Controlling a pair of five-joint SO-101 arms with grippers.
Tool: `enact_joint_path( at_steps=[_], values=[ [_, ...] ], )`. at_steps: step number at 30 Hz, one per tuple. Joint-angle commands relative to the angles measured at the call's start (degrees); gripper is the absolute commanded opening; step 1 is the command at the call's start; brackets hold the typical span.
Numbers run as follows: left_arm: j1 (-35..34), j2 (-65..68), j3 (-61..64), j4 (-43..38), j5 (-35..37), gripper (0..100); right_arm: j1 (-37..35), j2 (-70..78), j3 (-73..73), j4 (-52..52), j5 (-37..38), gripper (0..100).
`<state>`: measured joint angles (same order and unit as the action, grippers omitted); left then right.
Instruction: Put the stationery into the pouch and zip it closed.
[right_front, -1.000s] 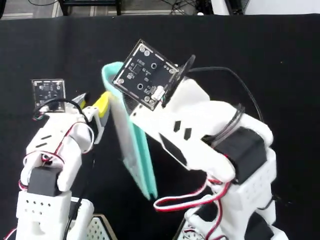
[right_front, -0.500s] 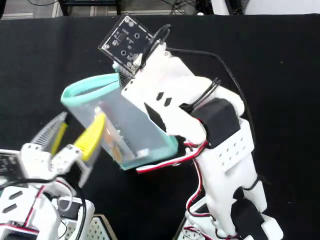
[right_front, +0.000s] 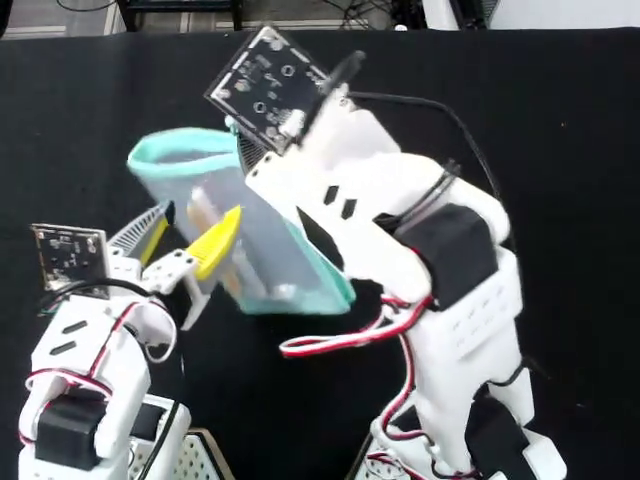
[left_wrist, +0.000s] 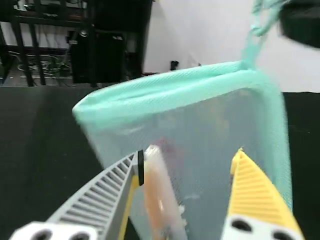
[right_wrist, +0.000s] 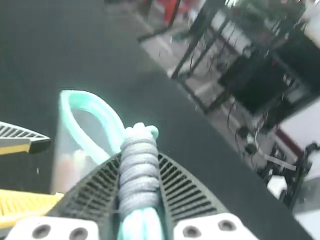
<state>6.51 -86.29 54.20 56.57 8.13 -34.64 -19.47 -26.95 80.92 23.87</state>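
The pouch (right_front: 275, 250) is translucent with a mint-green rim (right_front: 175, 150). It hangs tilted above the black table, its mouth turned toward the left arm. My right gripper (right_front: 243, 150) sits under its camera board, shut on the pouch's cord (right_wrist: 139, 165) at the top corner; in the right wrist view the right gripper (right_wrist: 140, 145) clamps that grey-green loop. Pale orange stationery (right_front: 240, 270) shows through the pouch wall (left_wrist: 200, 115) as a blurred stick (left_wrist: 156, 195). My left gripper (right_front: 200, 212) is open against the pouch's side, and in its wrist view the open fingers stand in front of the pouch's wall.
The black cloth (right_front: 560, 130) covers the whole table, with room to the right and at the back. A white perforated base (right_front: 195, 455) stands at the near edge between the arms. Shelving and cables (left_wrist: 60, 45) lie beyond the table's far edge.
The pouch swung from hanging edge-on to mouth-left and lifted. The left arm dropped away, then came back up to the pouch with its fingers apart.
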Motion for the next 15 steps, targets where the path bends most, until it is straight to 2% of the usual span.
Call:
enact_joint_path(
  at_steps=[1, 5, 11, 15],
  values=[
    [-1.89, 0.79, -1.19, -4.48, -0.44, 30, 0.97, -0.57, -4.62, -1.58, 0.09, 1.2],
    [-1.63, 0.79, -2.51, -7.03, 0.18, 30, 0.88, -0.48, -4.53, -1.58, -2.29, 1.2],
    [1.98, 0.79, -2.51, -3.25, 1.58, 30, 0.7, 0.31, -2.51, -2.64, -2.64, 1.2],
    [2.42, 0.79, 1.27, -7.03, 1.58, 30, -0.18, 0.13, -2.77, -2.37, -2.64, 1.2]
  ],
)
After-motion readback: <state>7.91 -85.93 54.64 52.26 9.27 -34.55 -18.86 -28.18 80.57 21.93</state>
